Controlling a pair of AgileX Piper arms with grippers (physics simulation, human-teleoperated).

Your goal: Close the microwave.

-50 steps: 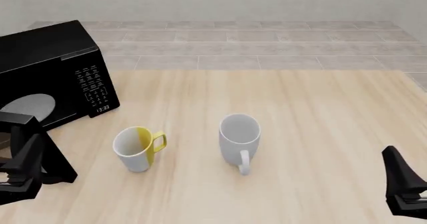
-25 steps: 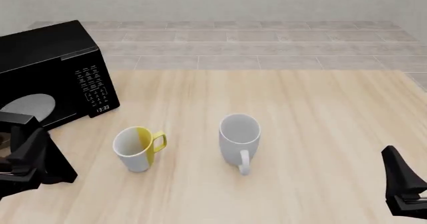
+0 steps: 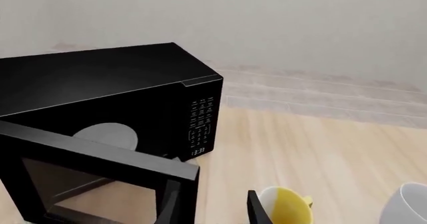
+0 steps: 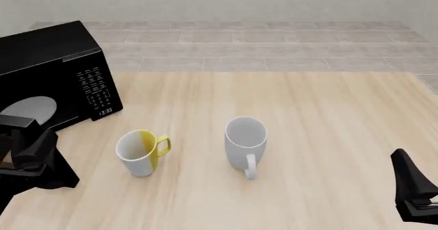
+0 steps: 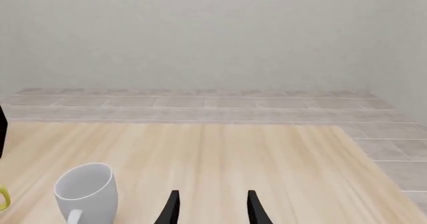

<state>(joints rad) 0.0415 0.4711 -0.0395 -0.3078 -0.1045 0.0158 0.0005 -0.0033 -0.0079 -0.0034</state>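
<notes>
Microwave first: the big glossy black box (image 4: pixel 51 71) with its white-button keypad sits at the far left of the pale wooden table (image 4: pixel 308 117), its door (image 3: pixel 100 176) swung wide toward the arms. The left gripper (image 3: pixel 210 209) hangs just beside the door's free edge, fingers spread and holding nothing. I'd say a good close means laying a finger flat against the door's outer face and sweeping it round on its hinge arc, not jabbing. The white mug (image 4: pixel 245 145) and the yellow-and-white mug (image 4: pixel 141 152) stand nearby; the swing should miss them. The right gripper (image 5: pixel 210 209) idles apart, fingers parted, empty.
</notes>
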